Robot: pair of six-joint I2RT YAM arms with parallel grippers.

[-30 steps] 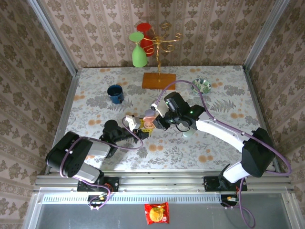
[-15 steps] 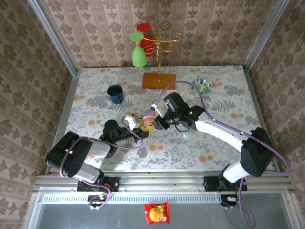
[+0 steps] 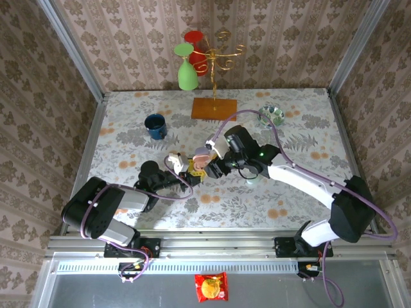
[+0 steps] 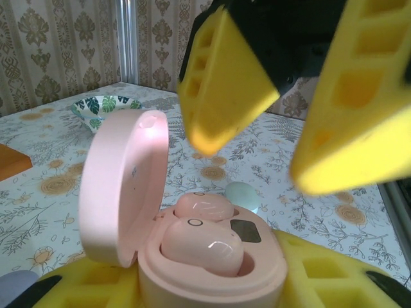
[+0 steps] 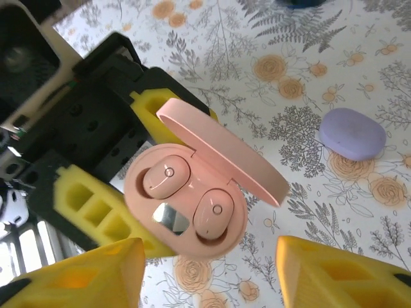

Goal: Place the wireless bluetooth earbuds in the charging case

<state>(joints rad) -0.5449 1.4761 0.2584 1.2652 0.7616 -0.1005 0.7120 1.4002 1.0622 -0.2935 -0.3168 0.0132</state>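
One flower-printed tabletop (image 3: pixel 128 138) is seen beneath the whole scene, and the two arms are met above its middle. The left pincer (image 3: pixel 190 171) is clamped narrowly on a pale pink, rounded plastic charging case (image 5: pixel 186 212), gripped at both sides by yellow foam, with its hinged lid stood open. The right pincer (image 5: pixel 209 273) is spread wide just above that case, and nothing is held between its yellow foam fingers (image 4: pixel 221 77). A lilac egg-shaped case (image 5: pixel 352 133) is seen lying on the tabletop nearby. Two small glossy pink earbuds (image 5: pixel 166 177) are seated side by side in the wells of the held case.
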